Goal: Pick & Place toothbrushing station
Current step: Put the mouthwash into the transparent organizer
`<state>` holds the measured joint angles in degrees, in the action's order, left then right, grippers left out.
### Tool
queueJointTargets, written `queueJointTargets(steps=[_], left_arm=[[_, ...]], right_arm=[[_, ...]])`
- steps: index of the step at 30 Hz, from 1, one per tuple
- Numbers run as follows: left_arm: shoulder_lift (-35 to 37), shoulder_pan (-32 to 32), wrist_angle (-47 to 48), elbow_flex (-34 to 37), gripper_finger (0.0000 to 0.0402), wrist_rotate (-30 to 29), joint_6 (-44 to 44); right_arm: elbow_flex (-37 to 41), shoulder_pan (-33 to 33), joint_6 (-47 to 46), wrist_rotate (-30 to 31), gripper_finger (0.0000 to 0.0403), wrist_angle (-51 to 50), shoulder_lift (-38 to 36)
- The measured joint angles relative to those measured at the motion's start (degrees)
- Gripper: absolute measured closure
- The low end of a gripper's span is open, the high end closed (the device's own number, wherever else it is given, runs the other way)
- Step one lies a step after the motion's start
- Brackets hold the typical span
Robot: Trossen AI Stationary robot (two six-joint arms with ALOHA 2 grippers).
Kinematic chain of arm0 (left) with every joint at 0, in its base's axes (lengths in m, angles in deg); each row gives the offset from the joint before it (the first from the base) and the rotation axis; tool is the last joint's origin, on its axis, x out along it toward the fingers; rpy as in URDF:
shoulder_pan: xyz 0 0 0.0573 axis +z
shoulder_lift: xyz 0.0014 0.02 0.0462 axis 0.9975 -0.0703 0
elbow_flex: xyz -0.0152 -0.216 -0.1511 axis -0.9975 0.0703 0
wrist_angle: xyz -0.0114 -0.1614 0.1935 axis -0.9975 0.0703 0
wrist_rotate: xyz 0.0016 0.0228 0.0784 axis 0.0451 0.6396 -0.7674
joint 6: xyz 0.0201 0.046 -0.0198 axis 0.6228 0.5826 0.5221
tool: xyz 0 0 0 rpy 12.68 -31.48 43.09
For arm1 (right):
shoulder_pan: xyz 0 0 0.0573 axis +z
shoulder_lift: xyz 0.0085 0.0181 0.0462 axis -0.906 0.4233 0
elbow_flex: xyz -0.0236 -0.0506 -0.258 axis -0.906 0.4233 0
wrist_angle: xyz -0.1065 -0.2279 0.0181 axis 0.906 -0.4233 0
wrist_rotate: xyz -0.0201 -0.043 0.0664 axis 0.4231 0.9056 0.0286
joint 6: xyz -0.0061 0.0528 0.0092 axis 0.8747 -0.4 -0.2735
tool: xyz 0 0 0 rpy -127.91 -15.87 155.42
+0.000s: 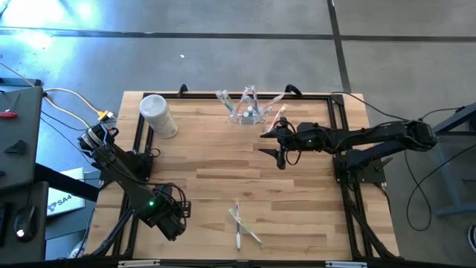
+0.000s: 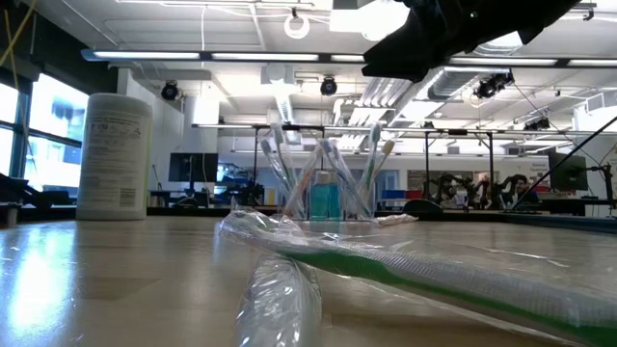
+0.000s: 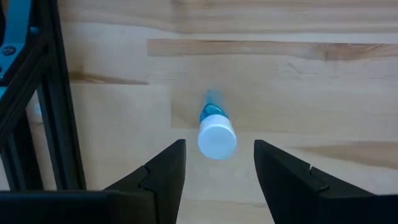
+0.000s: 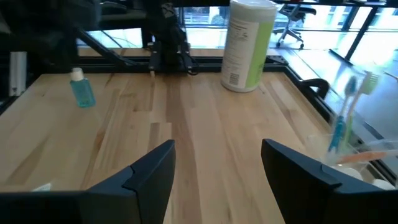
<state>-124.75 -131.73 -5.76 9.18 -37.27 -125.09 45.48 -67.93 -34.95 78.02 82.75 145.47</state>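
Clear toothbrushing station (image 1: 248, 110) stands just beside right gripper (image 1: 277, 147).

A: The holder (image 1: 248, 112) stands at the table's (image 1: 223, 171) far edge, brushes (image 1: 250, 100) in it; the canister (image 1: 158, 115) is well to its left.

B: A wrapped brush (image 1: 239, 223) lies near the front edge. The right gripper (image 1: 280, 158) hangs just right of the holder.

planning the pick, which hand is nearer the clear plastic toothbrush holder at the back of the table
Right. The right hand hovers open just in front of the clear plastic toothbrush holder, slightly to its right. The left hand, also open, sits far off at the table's front-left corner.
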Motion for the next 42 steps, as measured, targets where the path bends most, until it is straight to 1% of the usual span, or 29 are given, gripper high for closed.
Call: queueJointTargets(steps=[10,21,32,36,42], left_arm=[[0.0,0.0,-4.56,3.82,0.0217,0.21,0.12],[-0.02,0.0,-15.1,11.31,0.0217,1.04,0.31],[-0.02,0.0,-14.69,12.29,0.022,0.82,1.51],[-0.02,0.0,-14.65,12.29,0.0244,0.77,2.07],[-0.02,0.0,-14.67,12.29,0.0304,-1.17,5.4]], right_arm=[[0.02,1.49,0.29,0.28,0.0172,0.07,0.0],[0.02,1.49,0.29,0.44,0.0172,0.11,0.0],[0.01,1.49,0.29,0.44,0.0172,0.11,0.0],[0.01,1.49,0.29,0.42,0.0172,0.02,0.0],[0.0,1.49,0.1,0.42,0.0172,-0.01,0.0]])
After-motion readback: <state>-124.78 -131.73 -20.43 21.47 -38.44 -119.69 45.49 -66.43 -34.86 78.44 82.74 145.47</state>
